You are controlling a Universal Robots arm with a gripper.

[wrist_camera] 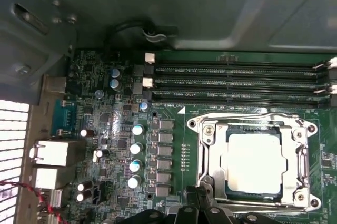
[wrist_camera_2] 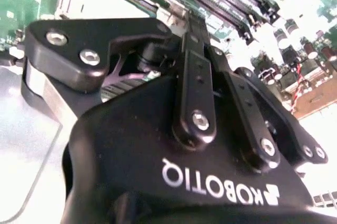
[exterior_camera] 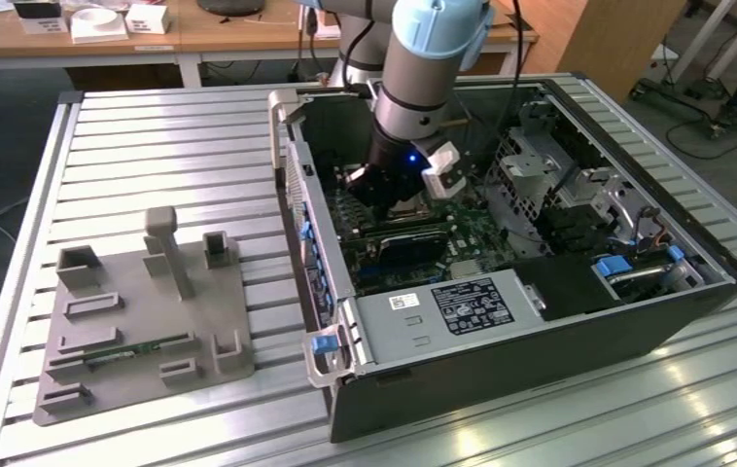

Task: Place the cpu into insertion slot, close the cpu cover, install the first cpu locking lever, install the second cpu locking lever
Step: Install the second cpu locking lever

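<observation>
The gripper (exterior_camera: 388,195) hangs low inside the case (exterior_camera: 680,292), right over the slot (wrist_camera: 210,129) where the cpu (wrist_camera: 253,162) already sits under its cover (wrist_camera: 301,155) — claw shut, holding nothing.

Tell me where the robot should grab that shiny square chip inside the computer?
Probably by two opposite edges, coming straight down from above, because the cpu lies flat with only its top face showing. Right now the cpu cover seems to frame those edges closely, so there is likely no room to pinch them until it is lifted.
</observation>
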